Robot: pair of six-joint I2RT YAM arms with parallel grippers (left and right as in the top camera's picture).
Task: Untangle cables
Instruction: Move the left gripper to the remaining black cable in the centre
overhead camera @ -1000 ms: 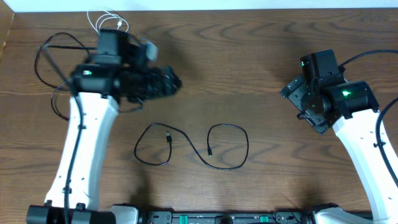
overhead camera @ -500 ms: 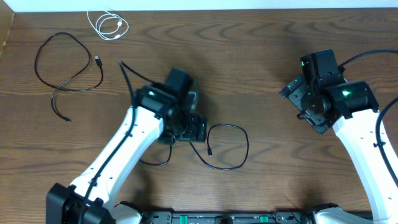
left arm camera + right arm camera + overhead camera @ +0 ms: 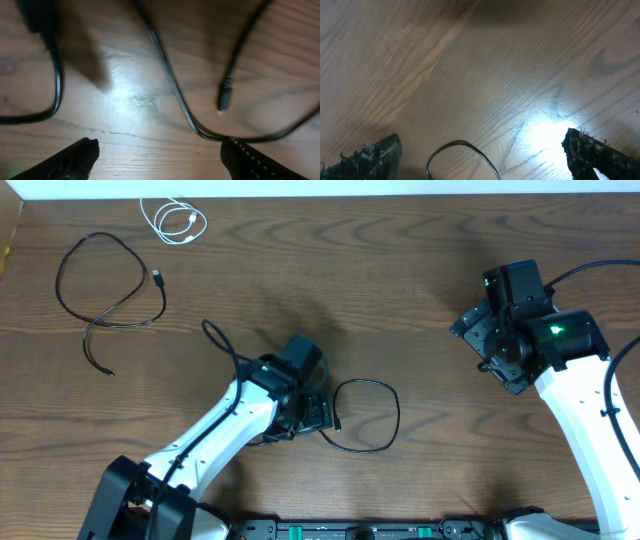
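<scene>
Partly beneath left tool (image 3: 312,416), black cable (image 3: 398,412).

Tabletop (image 3: 400,290) lies open centrally (left arm (image 3: 225,430) overhangs black cable (image 3: 397,410)).

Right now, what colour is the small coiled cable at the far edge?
The cable is white; overhead view shows it best.

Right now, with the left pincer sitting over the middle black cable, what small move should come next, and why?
Probably lower the left pincer straight down and close on the black cable. Its fingers stand open with one strand running between them. The cable lies flat on the table, ungripped. Its plug lies close beside that strand, so aim at the strand itself.
</scene>
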